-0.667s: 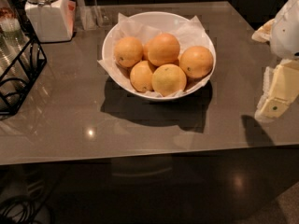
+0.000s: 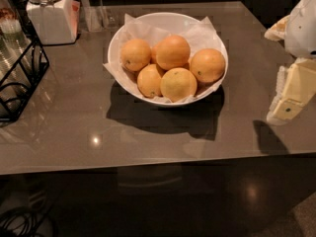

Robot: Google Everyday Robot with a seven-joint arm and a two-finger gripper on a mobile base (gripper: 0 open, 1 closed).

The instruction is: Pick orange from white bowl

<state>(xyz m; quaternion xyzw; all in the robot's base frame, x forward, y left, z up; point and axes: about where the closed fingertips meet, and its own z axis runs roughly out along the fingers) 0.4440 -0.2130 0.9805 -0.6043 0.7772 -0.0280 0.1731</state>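
The white bowl (image 2: 123, 38), lined with crinkled white paper, stands on the table at the middle back and holds several oranges. The orange (image 2: 208, 65), large and deep orange with a tiny dark dot on its side, lies at the bowl's right. A paler yellowish orange (image 2: 178, 84) lies in front, with a smaller one (image 2: 149, 80) to its left. My gripper (image 2: 291, 90), cream and white, hangs at the right edge of the view above the table. It is well to the right of the bowl, apart from it and holding nothing.
A white lidded jar (image 2: 48, 14) stands at the back left. A black wire rack (image 2: 19, 78) with glassware stands at the left edge. The grey glossy table (image 2: 148, 142) ends at a front edge low in the view.
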